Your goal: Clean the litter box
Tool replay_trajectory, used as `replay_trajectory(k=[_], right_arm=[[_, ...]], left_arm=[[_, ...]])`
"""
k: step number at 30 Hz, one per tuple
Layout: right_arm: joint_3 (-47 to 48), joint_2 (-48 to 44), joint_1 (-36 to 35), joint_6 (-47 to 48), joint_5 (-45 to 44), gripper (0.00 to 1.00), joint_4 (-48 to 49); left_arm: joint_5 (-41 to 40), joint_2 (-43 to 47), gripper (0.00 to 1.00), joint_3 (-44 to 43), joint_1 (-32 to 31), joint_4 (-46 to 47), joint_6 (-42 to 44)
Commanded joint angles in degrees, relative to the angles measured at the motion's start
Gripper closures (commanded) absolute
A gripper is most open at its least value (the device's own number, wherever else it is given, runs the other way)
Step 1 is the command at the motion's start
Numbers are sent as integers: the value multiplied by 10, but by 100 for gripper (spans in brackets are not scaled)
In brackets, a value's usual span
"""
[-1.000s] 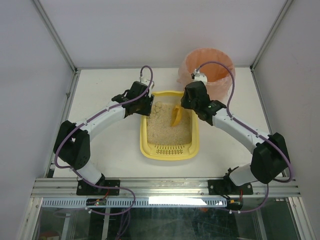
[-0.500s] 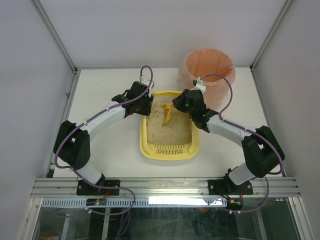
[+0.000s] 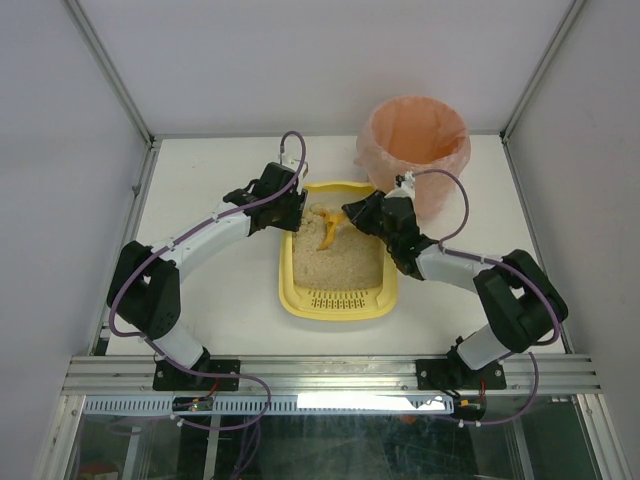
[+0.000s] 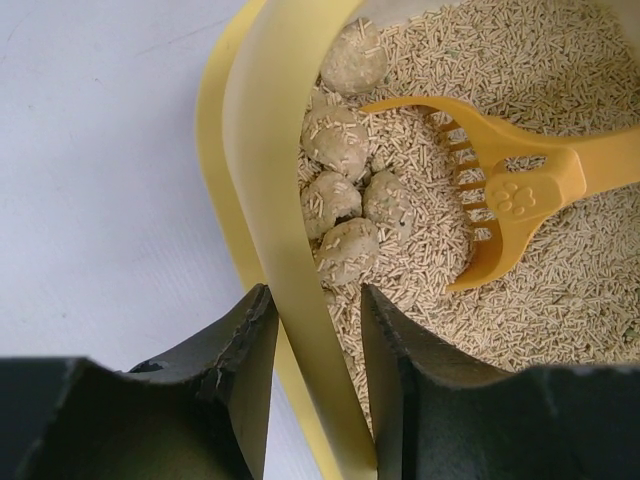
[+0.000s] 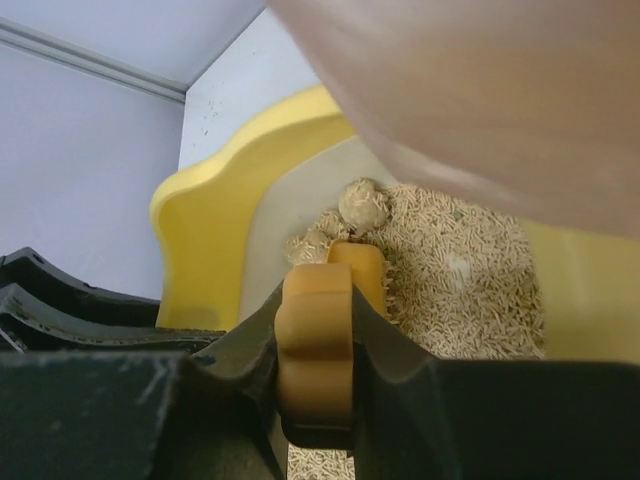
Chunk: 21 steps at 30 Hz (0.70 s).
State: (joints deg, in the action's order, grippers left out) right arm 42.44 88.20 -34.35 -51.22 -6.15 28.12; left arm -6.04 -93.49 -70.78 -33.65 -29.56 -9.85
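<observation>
- The litter box [image 3: 335, 302] sits on the white table [image 3: 220, 290] at the middle of the top view, between the two arms.
- Its slotted grate [image 3: 335, 296] is at the 6 o'clock end, toward the arm bases, and beige litter [image 3: 335, 262] fills the rest.
- The left gripper [image 4: 315, 330] is at the box's 10 o'clock corner. It stands astride the left wall with one finger outside and one inside, grasping the wall (the yellow rim runs straight up between the two black fingers).
- Five roundish clumps [image 4: 345, 205] coated in litter lie bunched against that wall, just beyond the left gripper's inner finger.
- The right gripper [image 5: 315, 370] reaches in from the box's 2 o'clock side, clenched on the handle of an orange scoop [image 4: 490, 195].
- The scoop's slotted head rests tilted in the litter at the far end. Its curved edge is just beside the clumps, at their 3 o'clock in the left wrist view.
- A round bin [image 3: 415, 135] lined with a pink-orange bag stands at 1 o'clock from the box, close by its far right corner. Whether the two touch cannot be told.
</observation>
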Motion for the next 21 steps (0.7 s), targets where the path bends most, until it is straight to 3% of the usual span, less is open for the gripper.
replay_trajectory(k=[1,6,14,21], right_arm=[[-62,-11,-21,-107,143,100,71],[-93,-64,-19,-113,107,100,90],[-115,-170,-10,-86,34,100,24],[-157,-239,17,-82,28,100,15]], left_arm=[[30,-8,63,3,-6,24,14],[24,-8,63,3,-6,25,13],[21,-8,63,2,-6,25,14],[17,-7,63,2,-6,25,16]])
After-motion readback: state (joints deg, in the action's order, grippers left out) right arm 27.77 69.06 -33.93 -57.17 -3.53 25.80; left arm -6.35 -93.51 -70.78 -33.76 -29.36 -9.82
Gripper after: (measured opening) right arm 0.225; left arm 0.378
